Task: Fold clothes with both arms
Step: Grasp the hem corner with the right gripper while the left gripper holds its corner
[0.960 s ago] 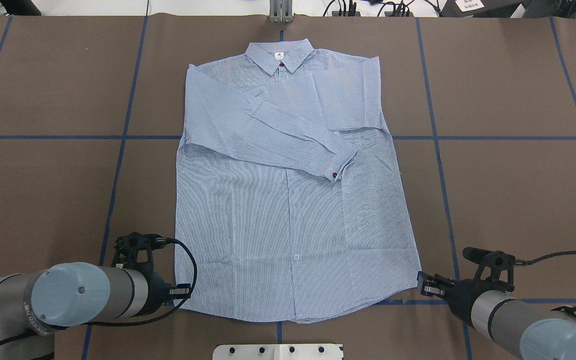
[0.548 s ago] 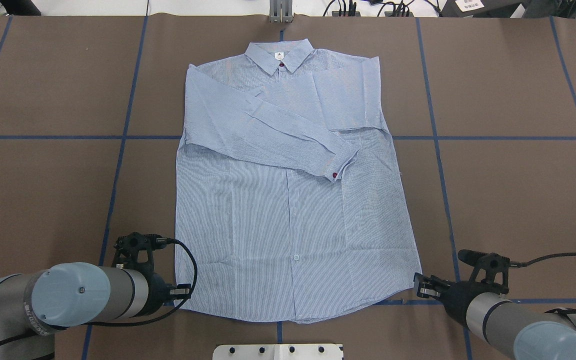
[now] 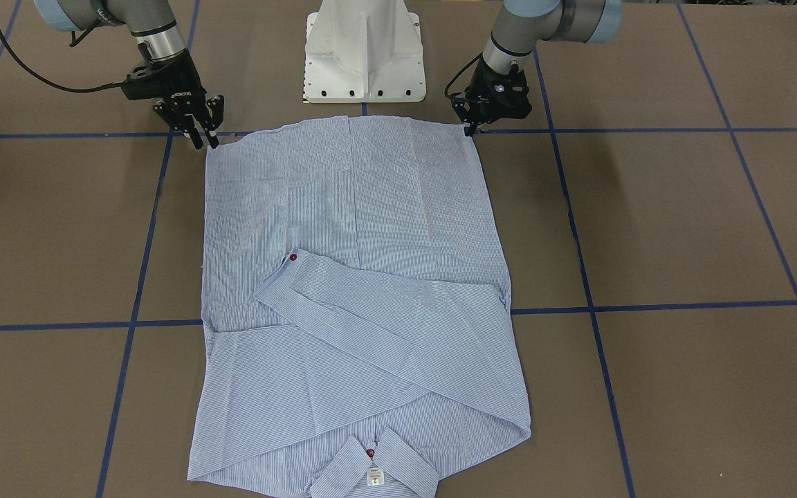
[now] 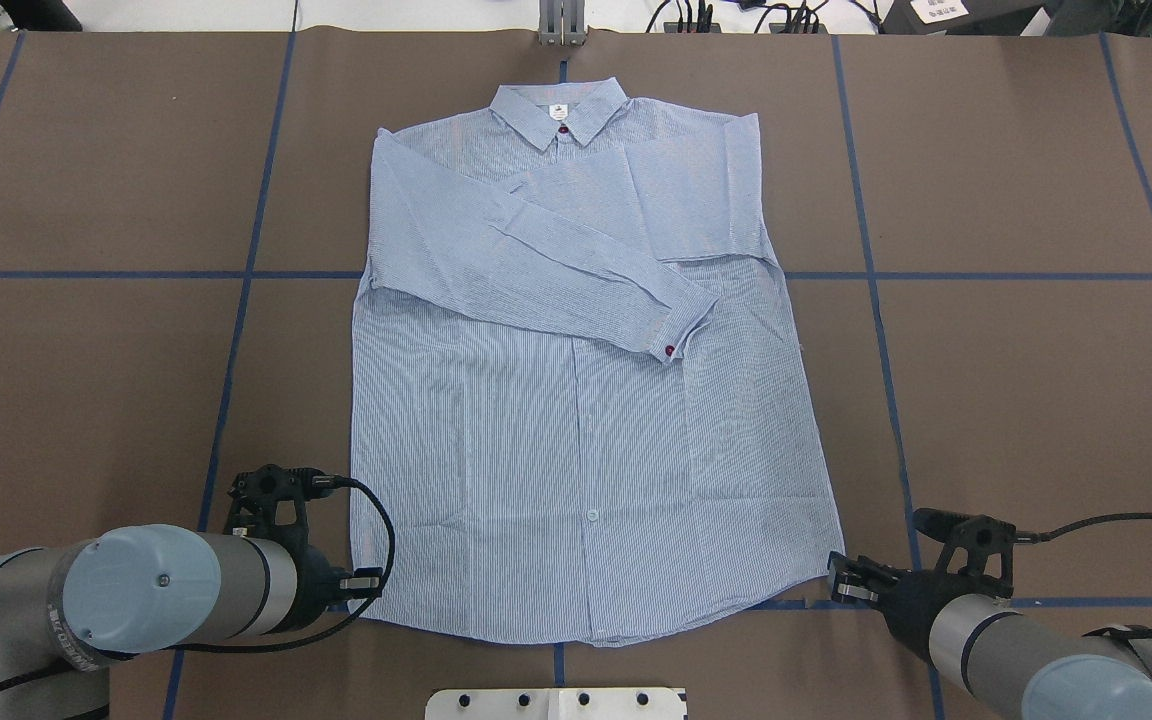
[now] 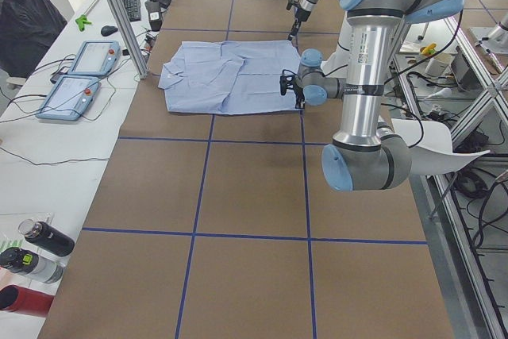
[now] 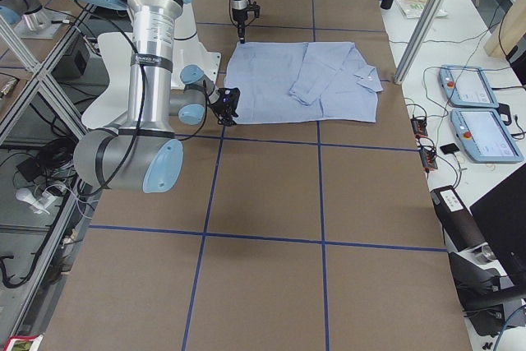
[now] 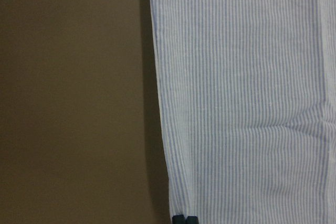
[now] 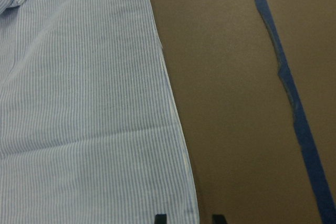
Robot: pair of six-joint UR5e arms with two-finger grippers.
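**Operator:** Where does the shirt lie from the hands?

**Spotter:** Your shirt (image 4: pixel 576 450) lies flat on the tabletop (image 4: pixel 86 350), front up. Its long axis runs straight out from the robot. The hem (image 4: pixel 576 630) is on the robot's side and the collar (image 4: pixel 558 112) is at the far end. From either hand, then, the cloth stretches forward and inward. Each arm sits at its own hem corner, so neither is nearer than the other.

**Operator:** And the hands themselves?

**Spotter:** The left hand (image 4: pixel 368 581) is at the hem's left corner. In its wrist view you'll see the fingertips (image 7: pixel 178 219) pressed together right on the cloth's edge. I can't tell whether any fabric is pinched between them. The right hand (image 4: pixel 839 580) is spread at the right corner. Its two fingertips (image 8: pixel 160 219) stand apart with the shirt's side edge running down between them, so it grips nothing.

**Operator:** What does the next move turn on?

**Spotter:** In my judgement, on that long axis. If you carry the hem towards the collar, both corners must travel forward in parallel or the fold will skew. I'd want the right hand closed on its corner before you lift.

**Operator:** Any writing worth noting?

**Spotter:** There is a small white neck label (image 3: pixel 374 477) inside the collar with a dark mark on it, too small to read. You'll also find white lettering on the right hand's black body in the front-facing view, and I can't make that out reliably either.
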